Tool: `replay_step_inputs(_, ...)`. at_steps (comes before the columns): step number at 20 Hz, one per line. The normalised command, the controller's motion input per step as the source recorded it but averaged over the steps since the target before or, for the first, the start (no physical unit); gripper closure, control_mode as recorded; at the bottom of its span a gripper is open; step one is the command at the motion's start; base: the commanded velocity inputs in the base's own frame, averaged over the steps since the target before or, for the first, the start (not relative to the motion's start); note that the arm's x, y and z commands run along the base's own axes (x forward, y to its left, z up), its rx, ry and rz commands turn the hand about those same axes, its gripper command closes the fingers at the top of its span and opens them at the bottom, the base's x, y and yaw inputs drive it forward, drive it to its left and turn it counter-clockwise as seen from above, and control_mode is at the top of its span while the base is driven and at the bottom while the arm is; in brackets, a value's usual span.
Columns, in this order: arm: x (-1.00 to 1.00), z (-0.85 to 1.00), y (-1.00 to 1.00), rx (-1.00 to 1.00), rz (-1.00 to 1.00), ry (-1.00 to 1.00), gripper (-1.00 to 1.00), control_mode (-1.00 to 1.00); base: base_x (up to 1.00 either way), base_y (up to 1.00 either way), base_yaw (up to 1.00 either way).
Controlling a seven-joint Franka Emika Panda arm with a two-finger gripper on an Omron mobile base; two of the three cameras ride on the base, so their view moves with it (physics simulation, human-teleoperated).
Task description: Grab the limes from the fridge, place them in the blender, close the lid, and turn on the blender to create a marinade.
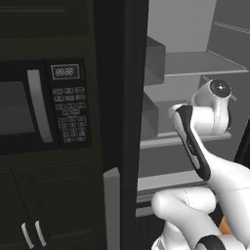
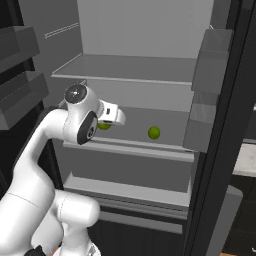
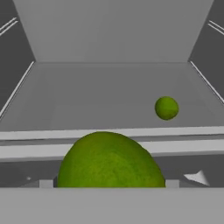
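Gripper [image 2: 118, 116] level, closed on near lime [image 3: 111, 159]

two round green limes [image 2: 154, 132], one on mid shelf of open fridge [image 2: 130, 70], one [image 3: 111, 161] held in gripper.

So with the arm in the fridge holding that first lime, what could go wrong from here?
The near lime is held between the gripper's fingers, off the shelf; an off-centre grip might let it drop.

The second lime lies loose on the shelf and could roll if the shelf is bumped.

The fridge is tight, so the arm's elbow may brush the upper shelf.
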Motion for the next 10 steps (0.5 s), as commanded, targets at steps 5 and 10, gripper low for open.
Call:
replay_step_inputs(5,0.04,0.0,0.21,0.0,-0.01,0.0,1.0,-1.0,0.0,0.0,0.0)
replay_step_inputs(10,-0.31,-0.03,0.01,0.0,-0.01,0.0,1.0,-1.0,0.0,0.0,0.0)
